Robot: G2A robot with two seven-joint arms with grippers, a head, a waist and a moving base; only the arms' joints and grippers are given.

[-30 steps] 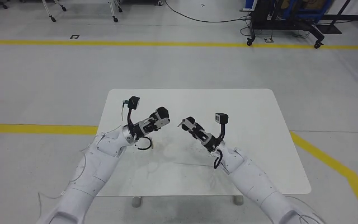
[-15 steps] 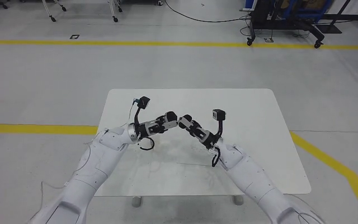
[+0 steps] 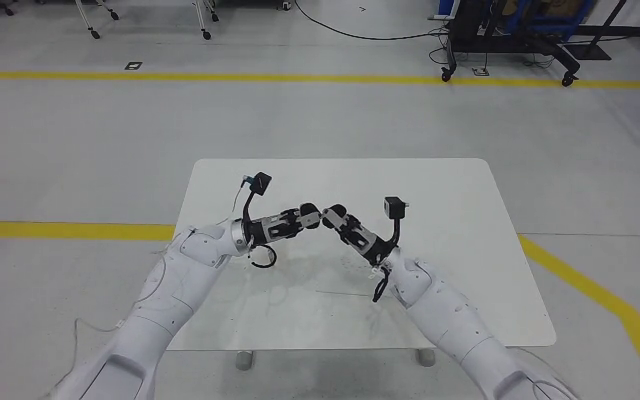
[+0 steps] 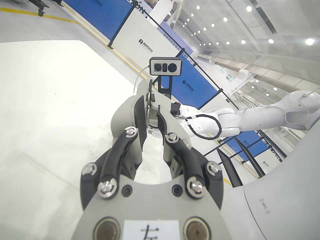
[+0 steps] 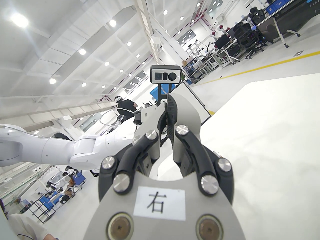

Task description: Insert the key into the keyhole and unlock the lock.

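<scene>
Above the middle of the white table (image 3: 440,200), my two grippers meet tip to tip. My left gripper (image 3: 304,214) comes in from the left; in its wrist view its fingers (image 4: 139,116) are still closing, with a narrow gap between them. My right gripper (image 3: 331,213) faces it from the right. In the right wrist view, the pads of my right gripper (image 5: 167,111) are pressed together on something thin that I take for the key, which is hidden between them. The contact between key and lock is hidden.
The bare table top (image 4: 50,88) lies below both grippers, with its far rounded corner and edge (image 5: 250,86) beyond them. Yellow floor lines (image 3: 320,76) run past the table, and a wheeled black rack (image 3: 510,40) stands far behind.
Both grippers have closed the gap that lay between them a second ago. The left one swung right and the right one edged left, until their tips meet over the table's middle.
</scene>
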